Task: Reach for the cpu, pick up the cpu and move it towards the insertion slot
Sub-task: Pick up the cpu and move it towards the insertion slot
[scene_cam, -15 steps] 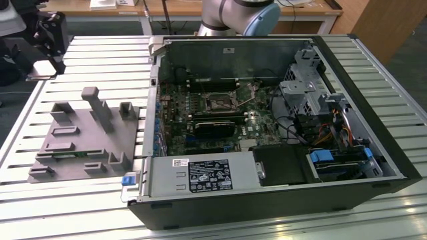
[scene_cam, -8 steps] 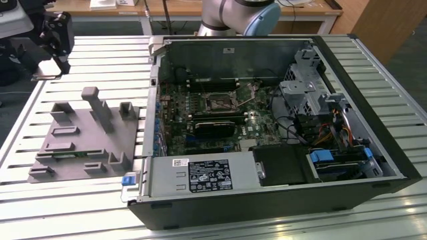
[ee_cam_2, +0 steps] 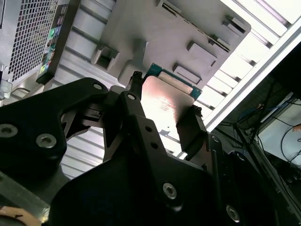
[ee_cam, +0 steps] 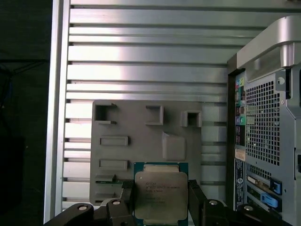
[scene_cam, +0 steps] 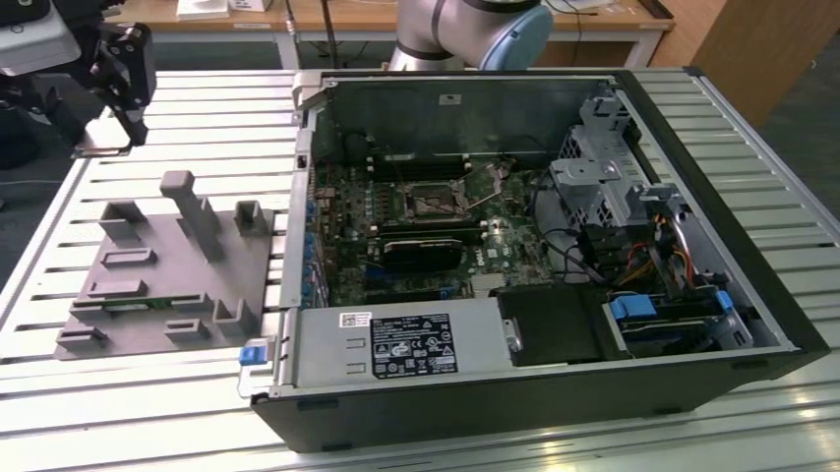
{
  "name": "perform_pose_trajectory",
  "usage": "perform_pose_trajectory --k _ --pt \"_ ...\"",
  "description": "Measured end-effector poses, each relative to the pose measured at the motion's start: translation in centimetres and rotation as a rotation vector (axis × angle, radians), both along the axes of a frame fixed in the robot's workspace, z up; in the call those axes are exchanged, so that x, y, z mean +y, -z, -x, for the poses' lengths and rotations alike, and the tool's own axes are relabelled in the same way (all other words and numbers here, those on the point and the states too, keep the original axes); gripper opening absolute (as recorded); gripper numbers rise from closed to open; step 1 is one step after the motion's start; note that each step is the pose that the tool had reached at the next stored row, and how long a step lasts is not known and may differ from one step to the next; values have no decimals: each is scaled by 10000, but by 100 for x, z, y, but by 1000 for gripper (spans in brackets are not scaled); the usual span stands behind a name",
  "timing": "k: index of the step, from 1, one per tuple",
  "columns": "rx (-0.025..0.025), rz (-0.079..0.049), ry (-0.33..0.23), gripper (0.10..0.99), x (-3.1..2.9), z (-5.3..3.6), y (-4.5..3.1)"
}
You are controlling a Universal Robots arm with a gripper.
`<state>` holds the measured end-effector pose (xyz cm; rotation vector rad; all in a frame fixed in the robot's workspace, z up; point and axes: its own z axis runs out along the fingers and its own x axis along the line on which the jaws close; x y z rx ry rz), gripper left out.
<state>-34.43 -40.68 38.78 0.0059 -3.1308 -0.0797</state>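
Exterior view: black two-fingered tool [scene_cam: 105, 143] raised beside grey plastic tray [scene_cam: 132, 295], dark silver-framed square insertion slot [scene_cam: 431, 200] well apart toward the exterior view's right. Second wrist view: clamped on flat silvery square cpu [ee_cam_2: 164, 106] by opposite edges. First wrist view: cpu [ee_cam: 161, 195] held above tray.

No text can be read — all print is too small. Black label [scene_cam: 411, 346] on the power supply [scene_cam: 329, 356] at the computer case [scene_cam: 525, 418] near edge, white sticker [scene_cam: 356, 318] left of it, faint print lines on the cpu [ee_cam: 160, 194] lid — all illegible.
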Motion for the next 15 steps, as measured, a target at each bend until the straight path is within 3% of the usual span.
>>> perform_pose_trajectory --k 15 --pt "-1 -1 0 541 0 -150 0"
